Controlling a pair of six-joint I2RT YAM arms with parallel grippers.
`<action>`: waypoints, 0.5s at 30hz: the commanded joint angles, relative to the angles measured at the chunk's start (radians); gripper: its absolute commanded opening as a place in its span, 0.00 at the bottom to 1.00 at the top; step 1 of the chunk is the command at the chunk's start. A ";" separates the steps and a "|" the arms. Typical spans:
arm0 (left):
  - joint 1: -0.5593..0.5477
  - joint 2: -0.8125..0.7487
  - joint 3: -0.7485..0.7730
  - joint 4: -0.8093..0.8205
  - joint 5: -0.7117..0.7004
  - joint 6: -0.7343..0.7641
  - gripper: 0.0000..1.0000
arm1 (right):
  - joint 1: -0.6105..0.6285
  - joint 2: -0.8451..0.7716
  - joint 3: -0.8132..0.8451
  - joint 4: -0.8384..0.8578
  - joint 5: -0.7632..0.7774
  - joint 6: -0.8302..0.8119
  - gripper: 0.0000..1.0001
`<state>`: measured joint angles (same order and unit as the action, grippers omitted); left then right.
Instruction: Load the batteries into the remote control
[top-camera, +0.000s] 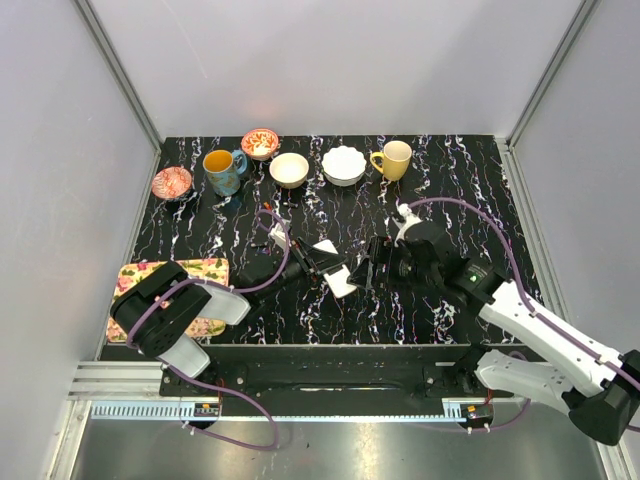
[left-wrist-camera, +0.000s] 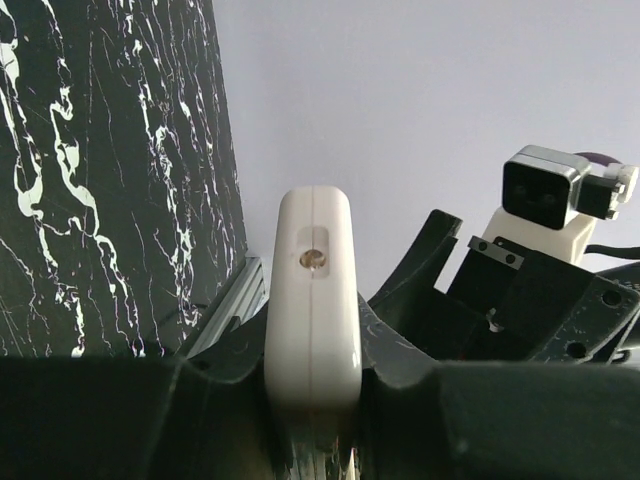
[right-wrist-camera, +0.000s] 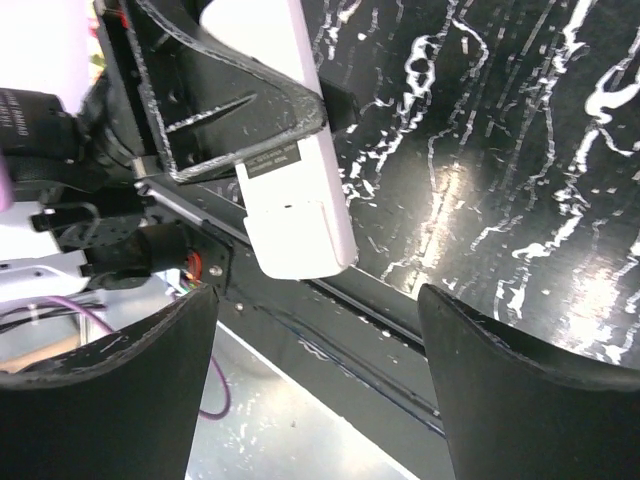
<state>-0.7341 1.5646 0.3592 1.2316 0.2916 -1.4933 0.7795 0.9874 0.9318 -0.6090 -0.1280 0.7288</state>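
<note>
A black marble-patterned table (top-camera: 480, 165) with white veins fills the middle of the top view. Along its upper edge, from left to right, stand a red patterned dish (top-camera: 172, 183), a blue mug (top-camera: 222, 171), a red patterned bowl (top-camera: 260, 143), a cream bowl (top-camera: 289, 169), a white scalloped bowl (top-camera: 343, 165) and a yellow mug (top-camera: 393, 159). A floral mat (top-camera: 190, 268) lies at the lower left.

Left arm (top-camera: 190, 300) stretches low from its base, and the left gripper (left-wrist-camera: 312, 385) has both black fingers (left-wrist-camera: 225, 355) pinched on the flat white plastic rectangular remote control (left-wrist-camera: 312, 290). Right arm (top-camera: 530, 320) is angled in from the other side of the remote. The right gripper (right-wrist-camera: 318, 385) faces the remote's end, spread wide, not touching it.
</note>
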 joint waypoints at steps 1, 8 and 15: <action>-0.001 -0.044 0.023 0.266 0.021 -0.019 0.00 | -0.028 -0.072 -0.065 0.238 -0.113 0.090 0.86; -0.002 -0.067 0.020 0.269 0.047 -0.022 0.00 | -0.045 -0.046 -0.151 0.402 -0.248 0.130 0.85; -0.004 -0.097 0.021 0.263 0.055 -0.021 0.00 | -0.048 -0.013 -0.171 0.405 -0.245 0.100 0.84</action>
<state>-0.7341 1.5166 0.3595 1.2339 0.3244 -1.5017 0.7403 0.9783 0.7715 -0.2729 -0.3454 0.8356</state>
